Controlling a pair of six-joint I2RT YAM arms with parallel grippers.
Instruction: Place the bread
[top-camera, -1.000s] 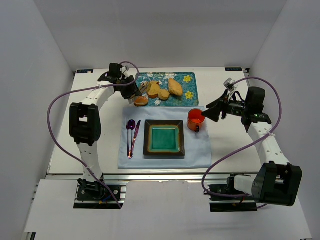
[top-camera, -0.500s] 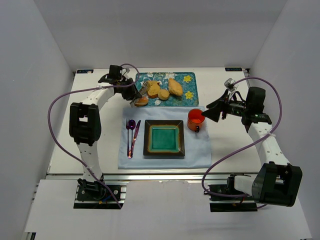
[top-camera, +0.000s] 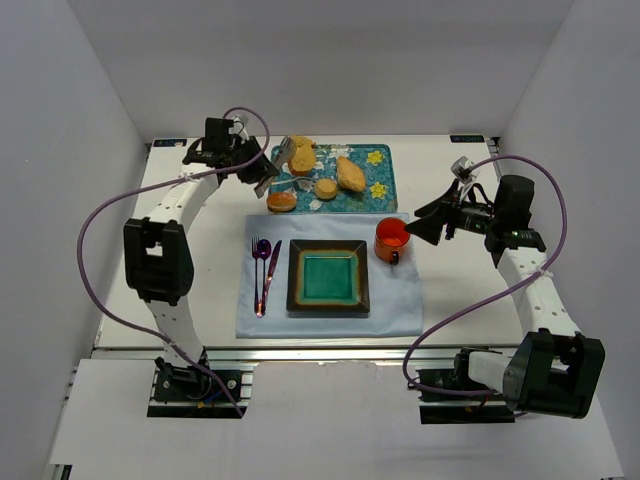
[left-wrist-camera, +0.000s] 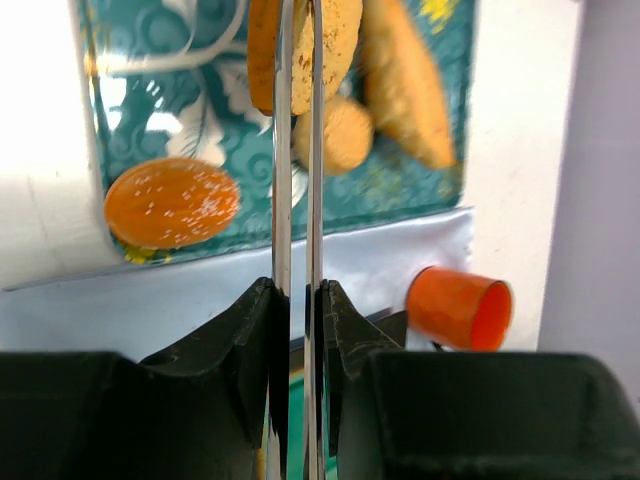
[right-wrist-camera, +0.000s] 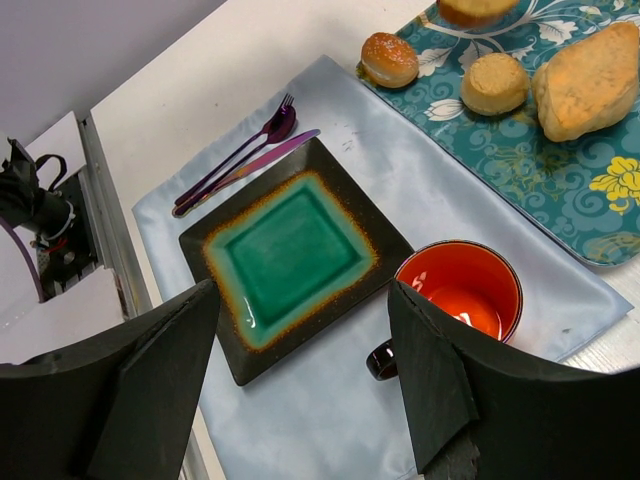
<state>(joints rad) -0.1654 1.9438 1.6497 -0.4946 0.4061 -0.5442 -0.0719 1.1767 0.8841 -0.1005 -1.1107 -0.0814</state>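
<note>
White table (top-camera: 222, 232), grey walls (top-camera: 330, 60), bread (top-camera: 303, 156) in left hand's tongs

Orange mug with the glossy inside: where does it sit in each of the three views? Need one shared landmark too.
Top external: orange mug right of centre, on the pale blue cloth.
Left wrist: lower right, seen side-on with its mouth toward the right.
Right wrist: lower centre-right, seen from above.
Shared landmark: round sesame-topped roll.
</note>
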